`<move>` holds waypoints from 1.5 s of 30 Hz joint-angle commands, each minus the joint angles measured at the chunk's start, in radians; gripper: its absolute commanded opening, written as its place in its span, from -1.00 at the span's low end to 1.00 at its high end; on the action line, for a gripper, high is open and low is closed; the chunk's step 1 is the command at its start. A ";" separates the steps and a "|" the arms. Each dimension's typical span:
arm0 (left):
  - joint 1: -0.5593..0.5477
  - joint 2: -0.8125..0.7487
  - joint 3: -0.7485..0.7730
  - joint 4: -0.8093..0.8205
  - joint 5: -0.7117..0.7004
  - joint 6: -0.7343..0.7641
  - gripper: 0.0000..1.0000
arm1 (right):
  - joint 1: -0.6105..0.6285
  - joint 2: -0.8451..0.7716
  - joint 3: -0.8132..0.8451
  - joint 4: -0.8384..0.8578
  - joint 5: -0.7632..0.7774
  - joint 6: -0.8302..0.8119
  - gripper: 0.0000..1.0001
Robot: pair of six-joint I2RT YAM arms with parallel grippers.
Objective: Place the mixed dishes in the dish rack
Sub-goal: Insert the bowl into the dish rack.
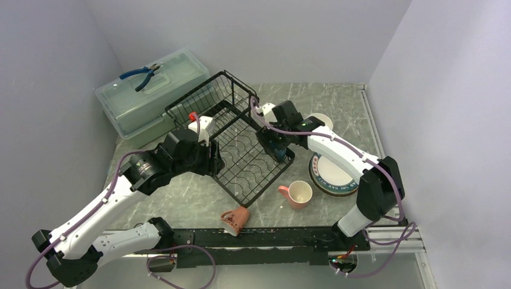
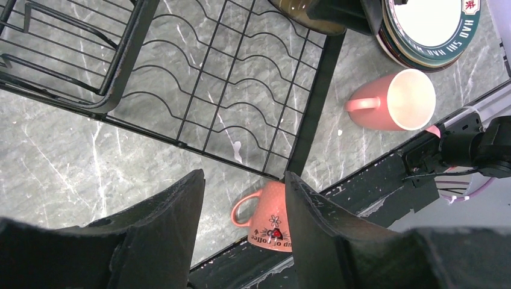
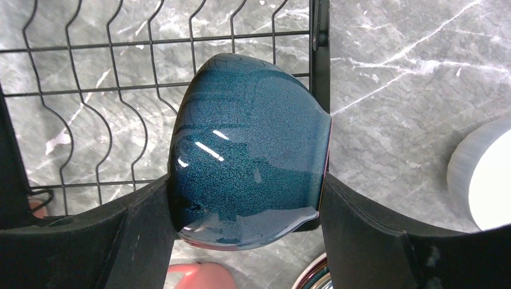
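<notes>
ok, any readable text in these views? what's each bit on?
"up of coffee": on the pink mug lying by the rail, under a small printed motif; part of the line is out of sight.
"WEI SHI WAN": roughly, on the teal rim of the top plate; the rest is cropped.
Red sign on that same rim: cut off, unreadable.
Top view: rim lettering too small to read.
Nothing else legible.

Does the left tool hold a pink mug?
No, the left tool stands open and empty; the pink mug lies on the table beyond it.
</notes>
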 commanded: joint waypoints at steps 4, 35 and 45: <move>0.003 -0.014 0.041 0.002 -0.029 0.033 0.15 | -0.003 -0.073 -0.063 0.178 0.012 -0.106 -1.00; 0.003 -0.038 0.027 0.001 -0.025 0.029 0.15 | 0.054 -0.046 -0.008 0.157 0.042 -0.026 -1.00; 0.003 -0.039 0.028 -0.002 -0.022 0.030 0.15 | 0.080 -0.042 -0.002 0.152 0.069 -0.009 -1.00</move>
